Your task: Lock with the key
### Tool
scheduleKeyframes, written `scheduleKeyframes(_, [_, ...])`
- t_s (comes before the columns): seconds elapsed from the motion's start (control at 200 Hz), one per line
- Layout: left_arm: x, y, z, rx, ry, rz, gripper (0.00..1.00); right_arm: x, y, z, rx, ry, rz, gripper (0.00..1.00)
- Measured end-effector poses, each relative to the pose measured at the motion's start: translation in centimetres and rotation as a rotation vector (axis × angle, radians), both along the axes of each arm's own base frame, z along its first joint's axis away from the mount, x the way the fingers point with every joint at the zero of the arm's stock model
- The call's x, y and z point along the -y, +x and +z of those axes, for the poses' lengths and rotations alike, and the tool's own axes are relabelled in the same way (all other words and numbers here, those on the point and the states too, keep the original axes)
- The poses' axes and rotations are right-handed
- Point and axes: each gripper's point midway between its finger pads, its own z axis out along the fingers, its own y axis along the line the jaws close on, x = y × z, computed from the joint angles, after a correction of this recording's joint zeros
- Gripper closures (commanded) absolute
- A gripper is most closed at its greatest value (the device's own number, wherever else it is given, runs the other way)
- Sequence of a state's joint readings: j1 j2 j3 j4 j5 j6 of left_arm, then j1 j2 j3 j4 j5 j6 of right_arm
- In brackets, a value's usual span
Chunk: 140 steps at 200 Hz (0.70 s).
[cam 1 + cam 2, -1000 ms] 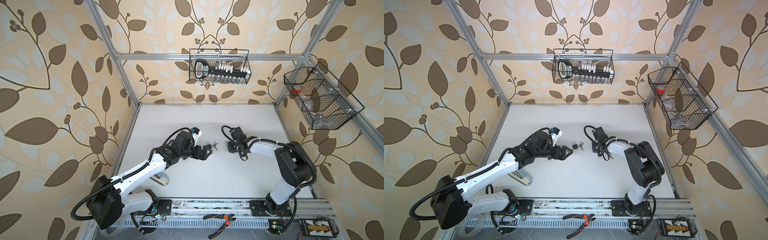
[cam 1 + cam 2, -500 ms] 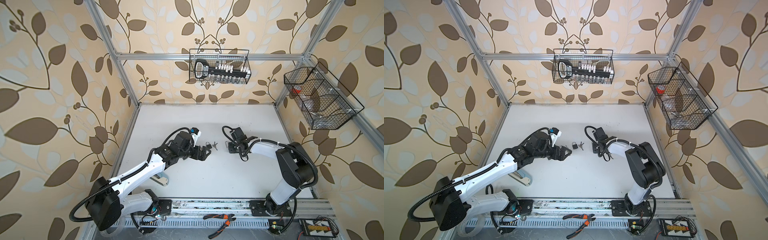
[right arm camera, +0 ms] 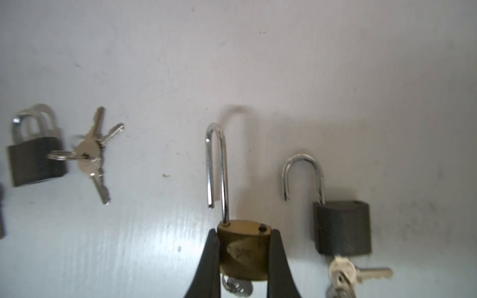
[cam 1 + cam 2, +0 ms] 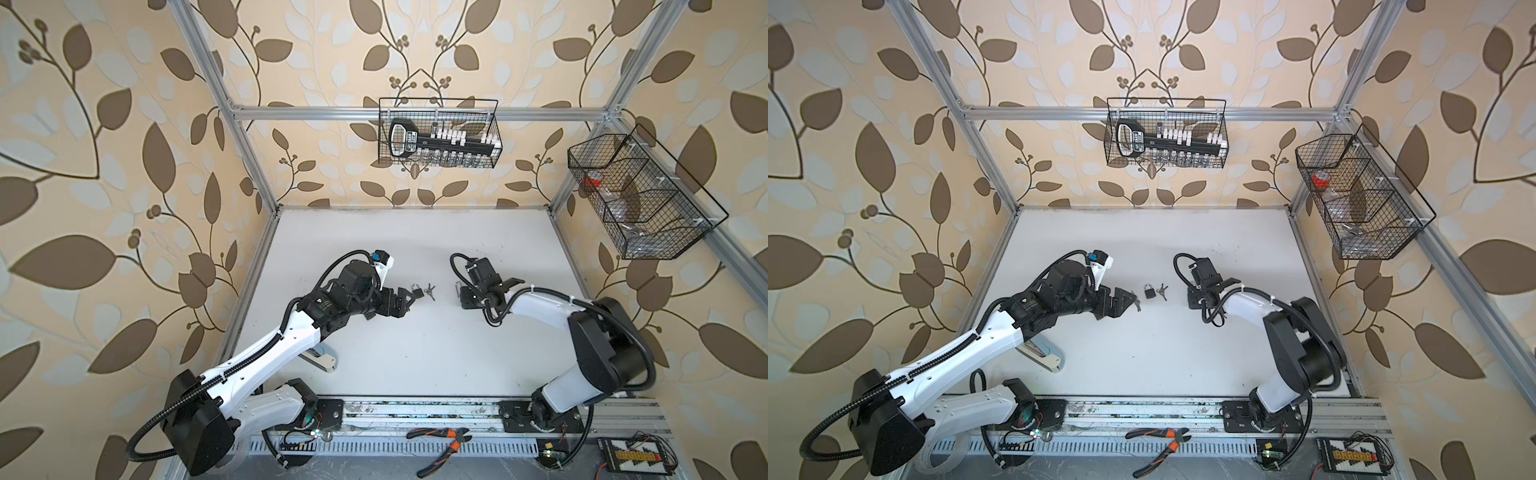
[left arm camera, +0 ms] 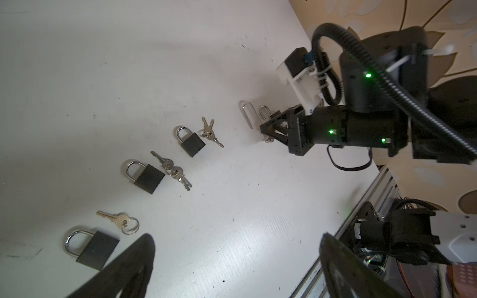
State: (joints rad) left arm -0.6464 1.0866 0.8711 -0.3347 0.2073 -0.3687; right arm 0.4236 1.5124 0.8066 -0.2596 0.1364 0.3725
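Note:
A brass padlock (image 3: pixel 244 251) stands with its long shackle (image 3: pixel 216 165) swung open, and my right gripper (image 3: pixel 244 232) is shut on its body. A key (image 3: pixel 236 286) shows just under the body, partly hidden by the fingers. Beside it lies a black padlock (image 3: pixel 342 227) with an open shackle and keys (image 3: pixel 346 276). In both top views the right gripper (image 4: pixel 465 295) is low over the table. My left gripper (image 5: pixel 237 238) hangs open and empty, apart from three closed black padlocks (image 5: pixel 192 144) (image 5: pixel 148 178) (image 5: pixel 96 249) with key bunches (image 5: pixel 211 133).
A grey stapler-like tool (image 4: pixel 322 359) lies by the left arm. Orange-handled pliers (image 4: pixel 440 440) rest on the front rail. Wire baskets hang on the back wall (image 4: pixel 438 133) and the right wall (image 4: pixel 640 199).
The right gripper's jaws have closed in onto the brass padlock's body. The left arm has drawn back slightly and stays open.

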Motion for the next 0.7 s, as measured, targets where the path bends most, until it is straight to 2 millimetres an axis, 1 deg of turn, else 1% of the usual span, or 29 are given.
scheduleKeyframes(0.055, [-0.1, 0.1, 0.8, 0.016, -0.001, 0.006, 0.01, -0.2, 0.1, 2.6, 0.081, 0.038, 0.008, 1.00])
scheduleKeyframes(0.095, [-0.1, 0.2, 1.5, 0.029, -0.005, 0.006, 0.01, -0.4, 0.4, 5.0, 0.153, 0.072, 0.016, 1.00])
scheduleKeyframes(0.175, [0.1, 0.5, 3.5, 0.067, -0.017, 0.002, 0.01, -0.8, 0.9, 9.6, 0.297, 0.136, 0.032, 1.00])
scheduleKeyframes(0.21, [0.2, 0.7, 4.5, 0.088, -0.024, -0.002, 0.01, -1.0, 1.0, 11.3, 0.349, 0.158, 0.043, 1.00])
scheduleKeyframes(0.24, [0.2, 0.8, 5.2, 0.103, -0.031, -0.005, 0.01, -1.1, 1.0, 12.7, 0.390, 0.175, 0.054, 1.00])
scheduleKeyframes(0.315, [0.4, 1.0, 7.0, 0.144, -0.042, -0.016, 0.01, -1.4, 0.9, 15.0, 0.463, 0.205, 0.080, 1.00])
scheduleKeyframes(0.37, [0.5, 1.1, 8.0, 0.167, -0.049, -0.023, 0.01, -1.7, 0.8, 16.1, 0.494, 0.227, 0.106, 1.00])
scheduleKeyframes(0.47, [0.8, 1.1, 9.0, 0.199, -0.043, -0.049, 0.01, -2.8, 0.1, 16.8, 0.494, 0.252, 0.190, 1.00])
scheduleKeyframes(0.565, [0.9, 1.3, 9.5, 0.237, -0.012, -0.082, 0.01, -4.5, -0.9, 17.1, 0.472, 0.284, 0.316, 1.00])
scheduleKeyframes(0.63, [0.7, 1.4, 9.9, 0.266, 0.033, -0.095, 0.01, -5.8, -1.8, 17.5, 0.452, 0.313, 0.416, 1.00])
scheduleKeyframes(0.7, [0.3, 1.6, 11.1, 0.312, 0.072, -0.109, 0.01, -7.2, -2.7, 18.3, 0.429, 0.342, 0.515, 1.00])
